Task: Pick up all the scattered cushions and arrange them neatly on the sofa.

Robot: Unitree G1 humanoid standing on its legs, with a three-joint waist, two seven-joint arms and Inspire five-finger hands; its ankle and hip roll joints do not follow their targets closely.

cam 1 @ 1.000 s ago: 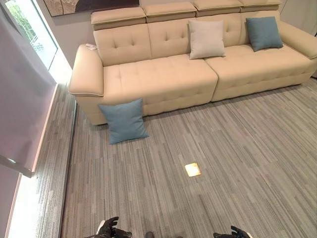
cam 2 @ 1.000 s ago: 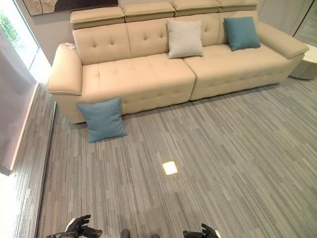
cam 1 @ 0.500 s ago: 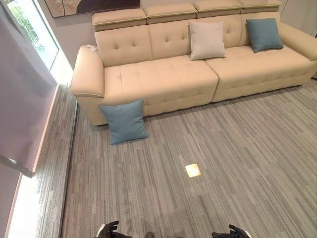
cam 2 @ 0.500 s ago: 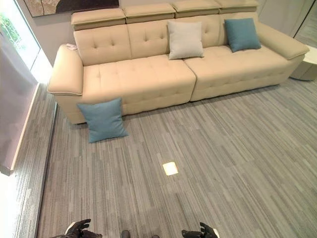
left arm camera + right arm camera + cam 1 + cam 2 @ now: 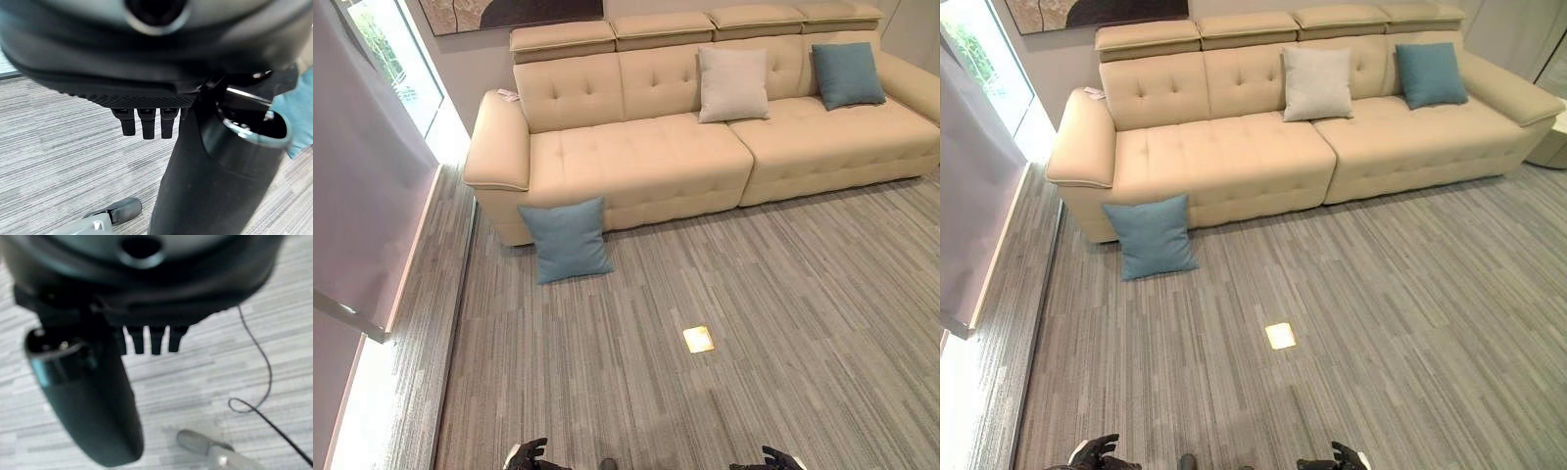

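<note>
The blue floor cushion (image 5: 568,241) leans against the sofa (image 5: 646,157) ahead-left, nearer the relaxed, empty left hand (image 5: 527,454) than the likewise relaxed right hand (image 5: 779,459).

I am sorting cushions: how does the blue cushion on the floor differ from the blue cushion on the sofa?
The floor cushion stands on the carpet, leaning against the sofa's front near the armrest. The sofa cushion sits on the seat, propped against the backrest at the other end. Both are blue and square.
</note>
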